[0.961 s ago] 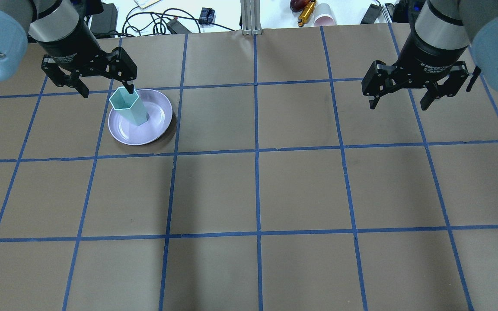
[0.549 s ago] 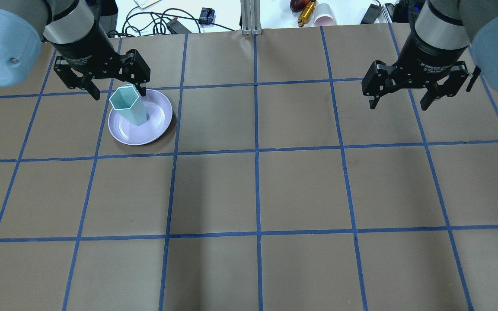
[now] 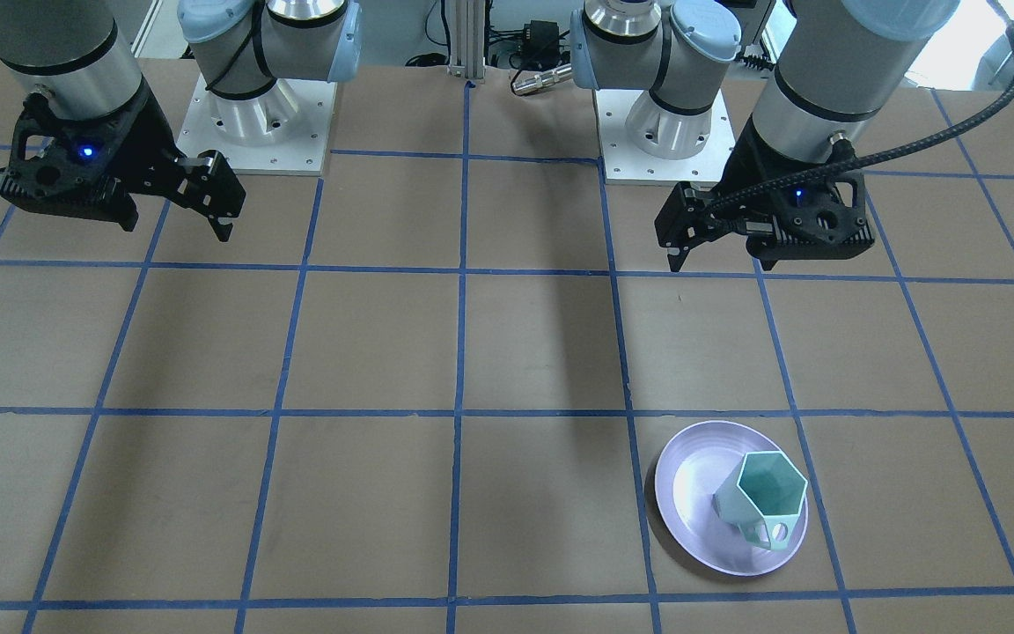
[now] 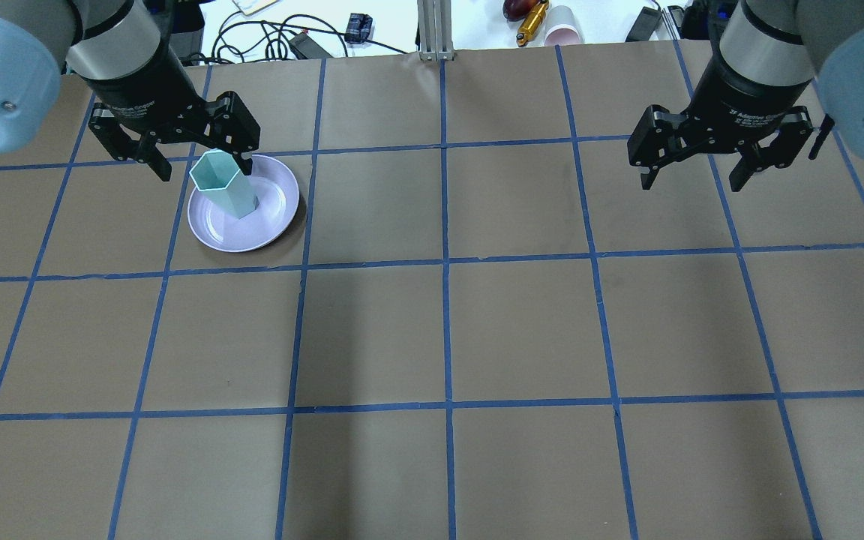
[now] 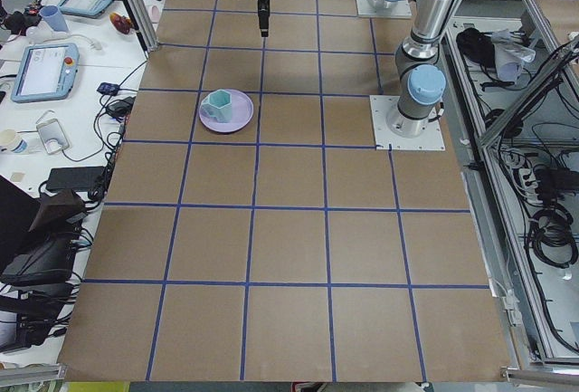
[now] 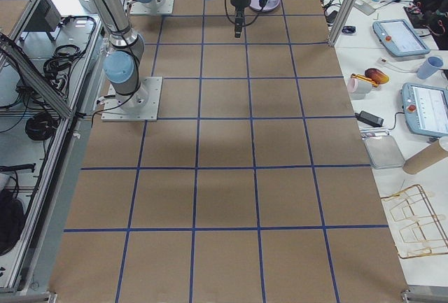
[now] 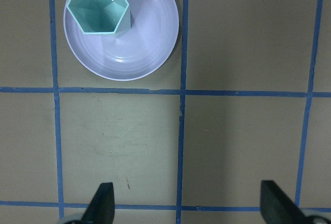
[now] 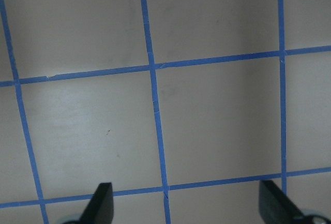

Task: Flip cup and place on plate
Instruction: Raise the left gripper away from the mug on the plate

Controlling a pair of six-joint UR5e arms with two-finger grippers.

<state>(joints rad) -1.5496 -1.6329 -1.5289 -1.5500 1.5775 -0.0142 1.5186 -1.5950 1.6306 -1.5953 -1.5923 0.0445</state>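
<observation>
The mint-green faceted cup (image 4: 223,184) stands upright with its hexagonal opening up on the lavender plate (image 4: 278,214). From the front the cup (image 3: 767,493) stands on the right part of the plate (image 3: 692,493), its handle toward that camera. My left gripper (image 4: 202,166) is open and empty, raised above the table on the robot's side of the plate. In its wrist view (image 7: 189,206) the cup (image 7: 98,4) and plate (image 7: 150,48) lie ahead of the fingertips (image 7: 102,203). My right gripper (image 4: 691,182) is open and empty, hovering over bare table (image 8: 186,206).
The table is brown paper with a blue tape grid. Cables, a pink paper cup (image 4: 563,30) and an orange bottle (image 4: 531,22) lie beyond the far edge. Both arm bases (image 3: 252,114) stand at the robot's side.
My left gripper has shifted slightly to the right in the overhead view, still open. The cup, the plate and the right arm have not moved.
</observation>
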